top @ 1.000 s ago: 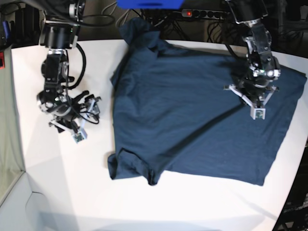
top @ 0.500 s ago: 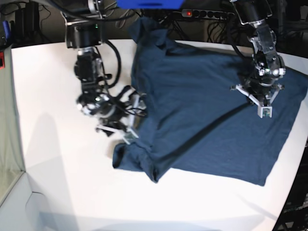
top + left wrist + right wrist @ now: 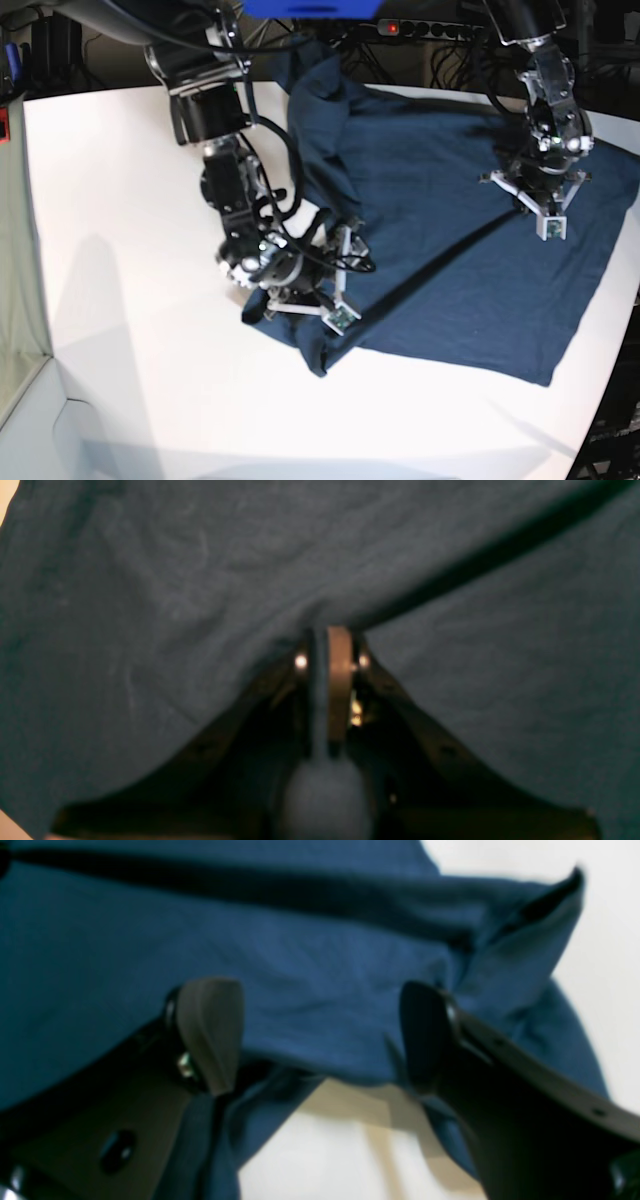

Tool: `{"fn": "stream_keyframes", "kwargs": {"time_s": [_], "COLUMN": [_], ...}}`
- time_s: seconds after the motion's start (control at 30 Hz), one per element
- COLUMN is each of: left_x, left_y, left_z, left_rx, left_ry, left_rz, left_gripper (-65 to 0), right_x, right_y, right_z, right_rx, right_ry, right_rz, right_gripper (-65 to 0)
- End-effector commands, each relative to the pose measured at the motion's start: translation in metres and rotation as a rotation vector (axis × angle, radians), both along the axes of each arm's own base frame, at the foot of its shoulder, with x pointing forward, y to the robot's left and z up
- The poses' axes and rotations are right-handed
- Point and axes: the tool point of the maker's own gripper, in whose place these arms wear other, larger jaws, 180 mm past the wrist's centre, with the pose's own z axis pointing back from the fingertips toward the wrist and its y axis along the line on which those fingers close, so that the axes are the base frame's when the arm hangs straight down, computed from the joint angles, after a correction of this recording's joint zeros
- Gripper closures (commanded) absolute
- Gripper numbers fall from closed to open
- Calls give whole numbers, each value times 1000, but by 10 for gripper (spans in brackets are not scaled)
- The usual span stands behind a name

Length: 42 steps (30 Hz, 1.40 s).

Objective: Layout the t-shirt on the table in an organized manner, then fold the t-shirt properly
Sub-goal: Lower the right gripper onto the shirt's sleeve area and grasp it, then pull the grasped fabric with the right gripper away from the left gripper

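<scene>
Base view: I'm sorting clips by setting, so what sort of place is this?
Probably a robotics lab bench: two arms work a t-shirt on a bare white table, with a power strip and loose cables behind.

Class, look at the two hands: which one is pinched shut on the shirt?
The left hand, on the base view's right: its jaws are closed on a fold of the shirt. The right hand stands open over the shirt's edge.
</scene>
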Motion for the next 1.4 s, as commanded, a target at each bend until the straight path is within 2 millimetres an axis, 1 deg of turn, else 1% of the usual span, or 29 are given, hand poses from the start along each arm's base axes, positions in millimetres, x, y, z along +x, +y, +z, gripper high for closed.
{"fn": "stream_keyframes", "kwargs": {"time_s": [0.0, 0.1, 0.13, 0.2, 0.23, 0.33, 0.37, 0.43, 0.5, 0.6, 0.73, 0.87, 0.93, 1.0, 1.13, 1.2, 1.3, 1.37], "left_x": [-10, -11, -11, -11, -10, -9, -8, -8, -8, -8, -8, -8, -8, -8, -8, -8, -9, -9], "left_y": [5, 5, 5, 5, 5, 5, 5, 5, 5, 5, 5, 5, 5, 5, 5, 4, 4, 4], "left_z": [-6, -7, -7, -7, -6, -6, -6, -6, -6, -6, -6, -6, -6, -6, -6, -6, -7, -7], "left_rx": [21, 21, 21, 21, 21, 21, 20, 20, 20, 20, 20, 20, 20, 20, 18, 17, 17, 17], "left_ry": [53, 55, 55, 55, 53, 50, 50, 50, 50, 50, 50, 50, 50, 50, 50, 50, 51, 51], "left_rz": [3, 3, 3, 3, 3, 3, 3, 3, 3, 3, 3, 3, 3, 3, 3, 4, 4, 4], "left_gripper": [-40, -40, -40, -40, -40, -40, -40, -40, -40, -40, -40, -40, -40, -40, -40, -40, -40, -40], "right_x": [16, 22, 26, 30, 32, 29, 28, 26, 30, 30, 27, 23, 21, 20, 23, 24, 24, 29], "right_y": [7, 2, -6, -16, -20, -38, -43, -57, -80, -117, -140, -140, -131, -126, -123, -115, -114, -112], "right_z": [20, 24, 29, 43, 54, 72, 74, 68, 60, 32, 8, -4, -7, -7, -4, -3, -5, -3], "right_rx": [33, 25, 13, 7, 4, -15, -22, -31, -20, -2, 30, 34, 49, 60, 66, 80, 84, 87], "right_ry": [-49, -61, -81, -135, -167, -241, -255, -243, -213, -121, -40, -6, 11, 13, 6, 11, 18, 18], "right_rz": [2, -3, -12, -24, -28, -46, -49, -77, -152, -273, -363, -368, -361, -358, -352, -345, -345, -342], "right_gripper": [-493, -493, -493, -493, -493, -493, -493, -493, -493, -493, -493, -493, -493, -493, -493, -493, -493, -490]}}
